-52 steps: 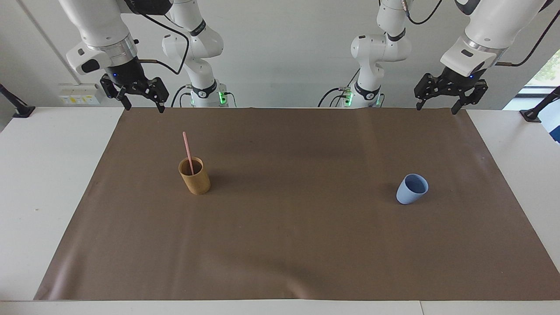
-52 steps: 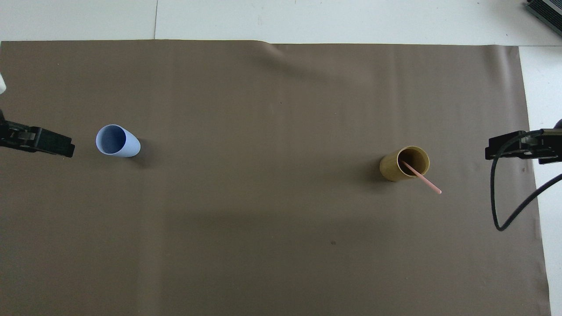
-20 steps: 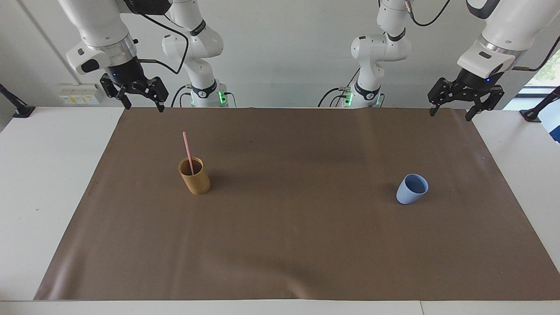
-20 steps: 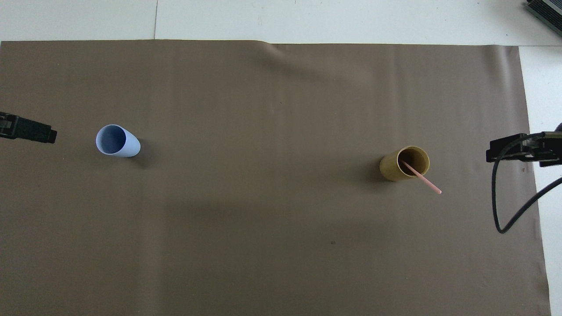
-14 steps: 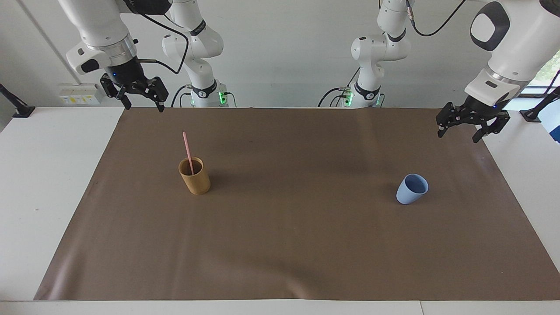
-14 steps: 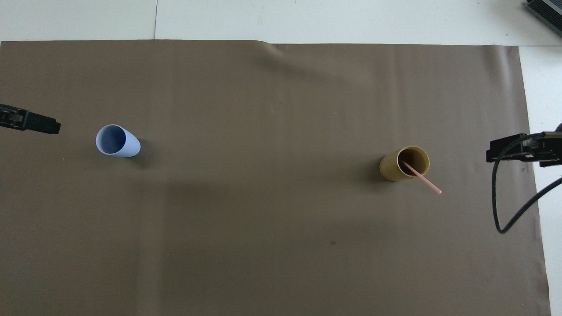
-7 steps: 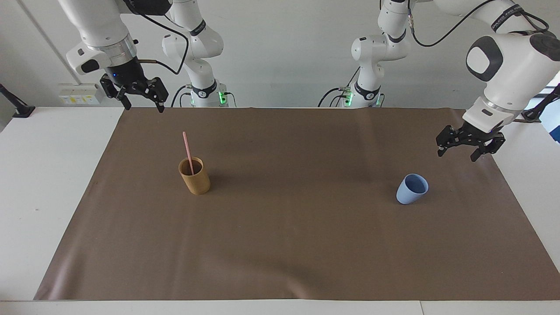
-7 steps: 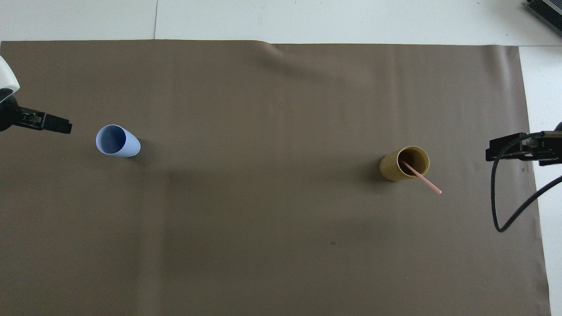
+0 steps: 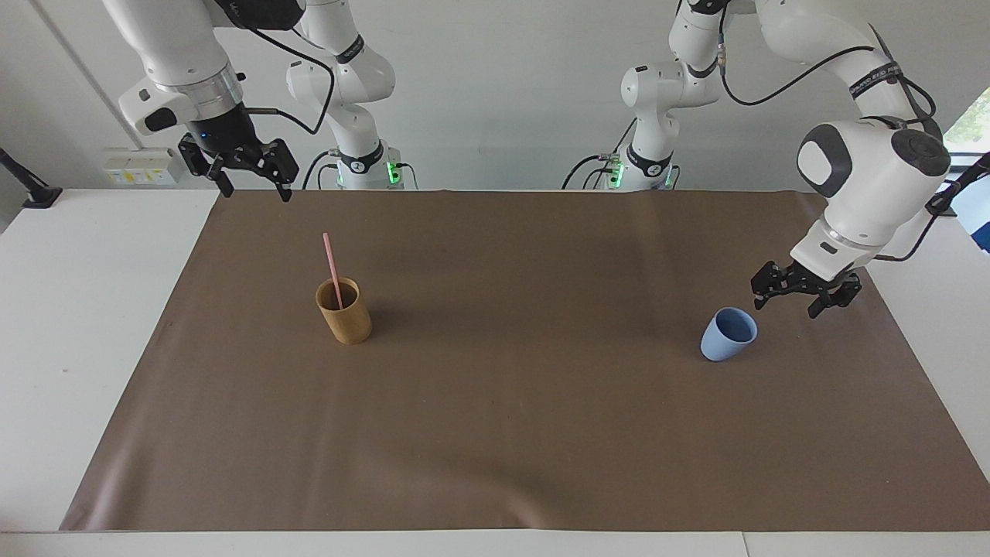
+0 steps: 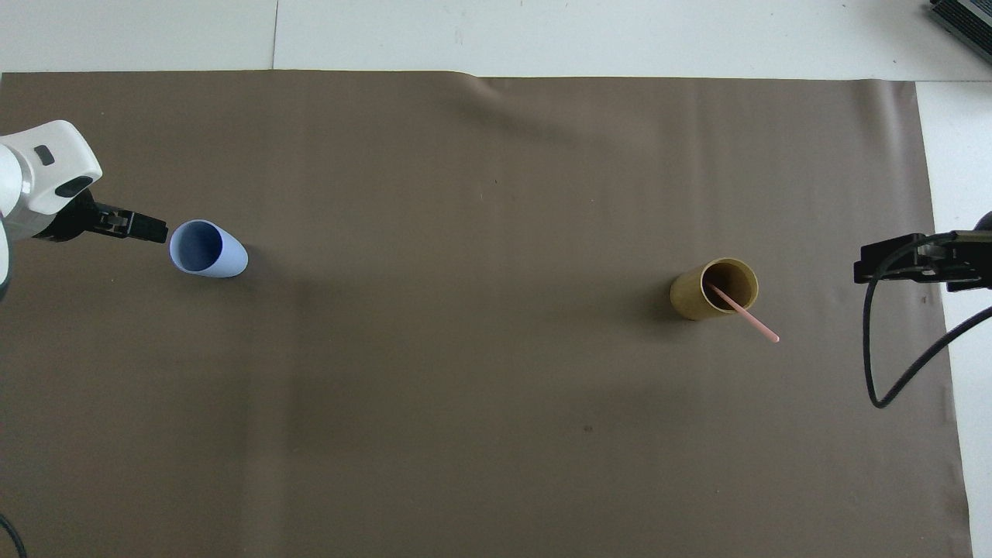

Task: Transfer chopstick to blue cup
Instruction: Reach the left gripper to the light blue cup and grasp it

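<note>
Chopstick (image 9: 333, 264) stands in tan cup (image 9: 345, 313); blue cup (image 9: 728, 335) empty; both end effectors open.

Chopstick (image 9: 332, 263) in tan cup (image 9: 345, 317); blue cup (image 9: 727, 336) well apart.

Two high views of one brown mat (image 9: 495, 433): one facing the robots across it, one looking steeply down from their end. Shared: most of the mat, half-turned.
</note>
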You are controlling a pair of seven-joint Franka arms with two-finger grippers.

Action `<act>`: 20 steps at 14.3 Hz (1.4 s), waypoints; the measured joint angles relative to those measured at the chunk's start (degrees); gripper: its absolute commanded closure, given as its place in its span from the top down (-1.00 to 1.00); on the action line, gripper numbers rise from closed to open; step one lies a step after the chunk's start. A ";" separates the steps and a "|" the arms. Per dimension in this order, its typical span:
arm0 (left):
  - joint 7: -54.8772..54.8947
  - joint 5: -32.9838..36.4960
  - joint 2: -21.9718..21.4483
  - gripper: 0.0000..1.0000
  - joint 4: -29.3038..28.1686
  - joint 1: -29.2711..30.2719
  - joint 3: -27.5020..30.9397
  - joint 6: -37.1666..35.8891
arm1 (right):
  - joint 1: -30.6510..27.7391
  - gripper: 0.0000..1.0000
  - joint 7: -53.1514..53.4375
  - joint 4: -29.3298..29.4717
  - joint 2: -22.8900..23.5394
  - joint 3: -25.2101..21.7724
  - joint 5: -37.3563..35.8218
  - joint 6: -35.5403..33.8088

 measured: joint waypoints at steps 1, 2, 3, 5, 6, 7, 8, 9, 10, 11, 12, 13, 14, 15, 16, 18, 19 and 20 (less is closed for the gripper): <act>0.00 -0.22 0.68 1.00 -0.13 0.00 0.00 0.48 | 0.00 1.00 0.00 -0.01 0.00 0.00 0.00 0.00; 0.00 -0.36 1.35 1.00 -0.22 0.00 0.00 0.99 | 0.00 1.00 0.00 -0.02 0.00 0.00 0.00 0.00; 0.00 -0.60 1.99 1.00 -0.34 0.00 0.00 1.58 | 0.00 1.00 0.00 -0.03 0.00 0.00 0.00 0.00; 0.00 -2.09 3.06 1.00 -0.83 0.00 0.00 2.74 | 0.00 1.00 0.00 -0.07 0.00 -0.02 0.00 0.00; 0.00 -2.82 3.51 1.00 -1.20 0.00 0.00 3.07 | -0.01 1.00 0.00 -0.08 0.00 -0.04 0.00 0.00; 0.00 -3.16 3.91 1.00 -1.80 0.00 0.00 3.71 | -0.02 1.00 0.00 -0.09 0.00 -0.07 0.00 0.00; 0.00 -3.26 4.15 1.00 -2.36 0.00 -0.01 4.48 | -0.02 1.00 0.00 -0.10 0.00 -0.08 0.00 0.00; 0.00 -3.31 4.27 0.98 -2.79 0.00 -0.01 4.96 | -0.02 1.00 0.00 -0.11 0.00 -0.09 0.00 0.00; 0.00 -3.33 4.28 0.62 -3.17 0.00 0.00 5.15 | -0.02 1.00 0.00 -0.12 0.00 -0.09 0.00 0.00; 0.00 -3.35 4.28 0.37 -3.52 0.00 0.00 5.31 | -0.02 1.00 0.00 -0.12 0.00 -0.09 0.00 -0.01; 0.00 -3.38 4.28 0.11 -3.78 0.00 0.00 5.60 | -0.02 1.00 0.00 -0.13 0.00 -0.10 0.00 -0.01; 0.00 -3.40 4.28 -0.21 -3.92 0.01 0.00 5.78 | -0.02 1.00 0.00 -0.13 0.00 -0.10 0.00 -0.01; 0.00 -3.41 4.28 -0.60 -4.06 0.01 0.01 5.81 | -0.02 1.00 0.00 -0.13 0.00 -0.10 0.00 -0.01; -0.01 -3.52 4.27 -0.92 -4.27 0.01 0.01 5.81 | -0.02 1.00 0.00 -0.13 0.00 -0.10 0.00 -0.01; -0.01 -3.75 4.27 -1.00 -4.48 0.01 0.01 5.81 | -0.02 1.00 0.00 -0.13 0.00 -0.10 0.00 -0.01; -0.01 -4.69 4.25 -1.00 -4.63 0.02 0.01 5.30 | -0.02 1.00 0.00 -0.13 0.00 -0.10 0.00 -0.01; -0.01 -5.46 4.17 -1.00 -4.61 0.03 0.01 4.46 | -0.02 1.00 0.00 -0.13 0.00 -0.10 0.00 -0.01; 0.00 -6.00 3.92 -1.00 -4.53 0.07 0.03 3.65 | -0.02 1.00 0.00 -0.13 0.00 -0.10 0.00 -0.01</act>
